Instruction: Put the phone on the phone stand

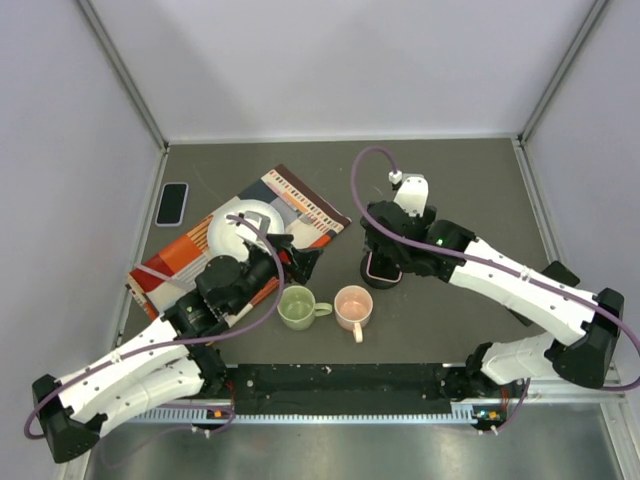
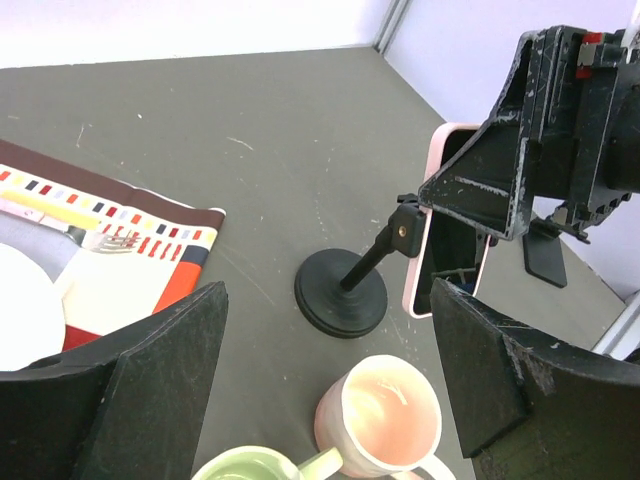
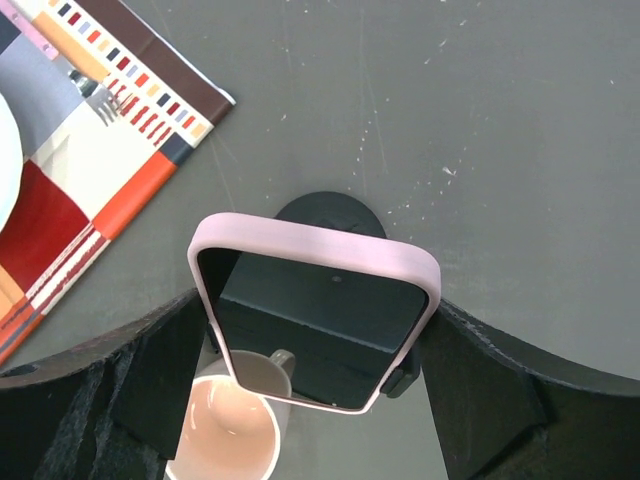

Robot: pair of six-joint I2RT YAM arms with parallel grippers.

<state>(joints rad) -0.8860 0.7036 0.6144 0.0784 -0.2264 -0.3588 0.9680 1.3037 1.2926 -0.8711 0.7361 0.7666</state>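
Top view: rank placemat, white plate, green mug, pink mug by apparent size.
1. placemat
2. white plate, partly hidden
3. green mug and pink mug: they look alike, so not ranked.

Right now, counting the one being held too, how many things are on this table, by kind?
Phones: 2, the pink-cased phone and the dark phone
Mugs: 2, the green mug and the pink mug
Stands: 1, the phone stand
Placemats: 1, the placemat
Plates: 1, the white plate
Total: at least 7
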